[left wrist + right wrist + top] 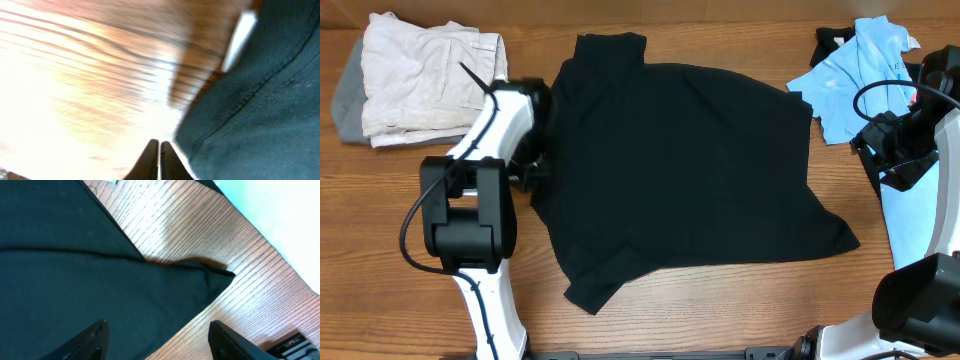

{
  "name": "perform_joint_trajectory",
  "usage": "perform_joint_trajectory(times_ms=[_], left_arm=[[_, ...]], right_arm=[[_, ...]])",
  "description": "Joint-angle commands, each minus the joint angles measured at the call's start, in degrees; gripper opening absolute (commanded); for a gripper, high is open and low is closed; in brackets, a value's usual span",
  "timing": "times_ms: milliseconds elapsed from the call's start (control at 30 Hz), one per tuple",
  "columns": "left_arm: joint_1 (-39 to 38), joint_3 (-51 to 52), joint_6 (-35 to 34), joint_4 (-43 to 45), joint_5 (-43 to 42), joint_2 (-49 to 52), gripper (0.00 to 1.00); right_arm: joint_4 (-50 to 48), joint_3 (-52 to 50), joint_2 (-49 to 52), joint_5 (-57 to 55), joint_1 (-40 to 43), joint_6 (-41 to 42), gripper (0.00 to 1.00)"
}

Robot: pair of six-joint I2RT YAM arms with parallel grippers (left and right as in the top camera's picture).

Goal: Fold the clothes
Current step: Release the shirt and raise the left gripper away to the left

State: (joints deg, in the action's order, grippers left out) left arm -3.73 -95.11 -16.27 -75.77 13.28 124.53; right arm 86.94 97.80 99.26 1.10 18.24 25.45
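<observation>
The left arm was folded in tight at the left edge of the black shirt (pixel 680 170), its left gripper (pixel 159 147) pinched almost shut just beside the hem, nothing seen between the fingers. Over at the right the right gripper (pixel 159 330) hung spread wide and empty above a corner of the shirt. Count: one black shirt flat mid-table (pixel 720 315), one light blue polo (pixel 850 75) crumpled far right, one cream garment (pixel 425 75) on a grey one (pixel 348 95) far left.
</observation>
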Motion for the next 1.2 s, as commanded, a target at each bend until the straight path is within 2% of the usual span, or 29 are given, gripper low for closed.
perform_joint_trajectory(times_ms=[0, 167, 400, 600, 700, 733, 767, 833, 933, 1067, 1167], left_arm=[[1.3, -7.3, -0.8, -2.8, 2.1, 0.2, 0.20], [1.9, -17.4, -1.3, -10.1, 1.7, 0.2, 0.28], [0.9, -29.9, -1.3, -18.9, -2.5, -1.2, 0.30], [0.2, -32.5, -1.3, -21.0, -7.5, -10.3, 0.30], [-0.1, -32.4, -0.8, -21.0, -11.2, -16.6, 0.32], [-0.3, -32.4, -0.3, -21.0, -12.4, -18.6, 0.35], [-0.5, -32.4, 0.3, -21.0, -13.6, -20.3, 0.42], [-0.9, -32.4, 1.9, -21.0, -16.6, -23.7, 0.63], [-1.7, -31.8, 2.6, -21.0, -19.4, -27.4, 0.80], [-3.5, -27.3, 2.6, -21.0, -21.4, -32.2, 0.81], [-5.9, -20.2, 2.6, -21.0, -22.1, -36.4, 0.81]], right_arm=[[-0.2, -0.3, -2.1, -0.1, -0.2, -0.2, 0.68], [-0.2, -0.3, -2.1, 0.3, -0.2, -0.2, 0.72], [0.2, -0.3, -4.5, 1.2, -0.2, -0.2, 0.76], [1.5, -0.3, -9.6, 1.2, -0.2, -0.2, 0.83], [3.3, -0.3, -11.0, 1.2, -0.2, -0.3, 0.91], [3.8, -0.3, -11.2, 1.2, -0.2, -0.3, 0.94], [4.5, -0.3, -11.5, 1.2, -0.2, -0.3, 0.99], [5.4, -0.3, -11.8, 1.3, -0.2, -0.3, 1.00], [6.6, -0.3, -12.2, 3.8, -0.2, -2.0, 1.00], [8.6, -0.3, -14.4, 5.2, -0.2, -3.0, 1.00], [10.1, -0.3, -17.7, 5.2, -0.2, -3.1, 1.00]])
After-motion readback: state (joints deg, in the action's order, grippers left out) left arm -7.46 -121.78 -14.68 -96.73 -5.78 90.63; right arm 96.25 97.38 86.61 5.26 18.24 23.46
